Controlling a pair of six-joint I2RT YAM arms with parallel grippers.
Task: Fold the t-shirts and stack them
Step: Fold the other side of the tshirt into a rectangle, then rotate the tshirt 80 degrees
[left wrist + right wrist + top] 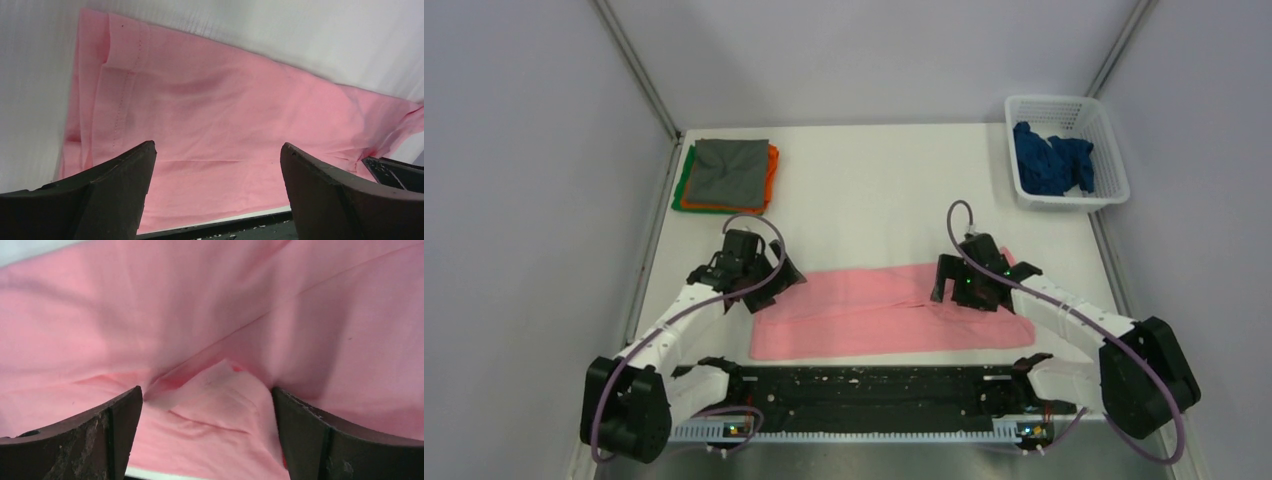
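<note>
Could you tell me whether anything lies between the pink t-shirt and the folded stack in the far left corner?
Nothing visible does. Only bare table separates the pink t-shirt from the folded stack; the open left gripper hangs over the shirt's left end.

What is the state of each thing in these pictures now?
pink t-shirt, folded into a long strip, lying flat
folded stack, grey on orange on green, square
blue t-shirt, crumpled inside the basket
left claw, open above the pink t-shirt
right claw, open above the pink t-shirt
</note>
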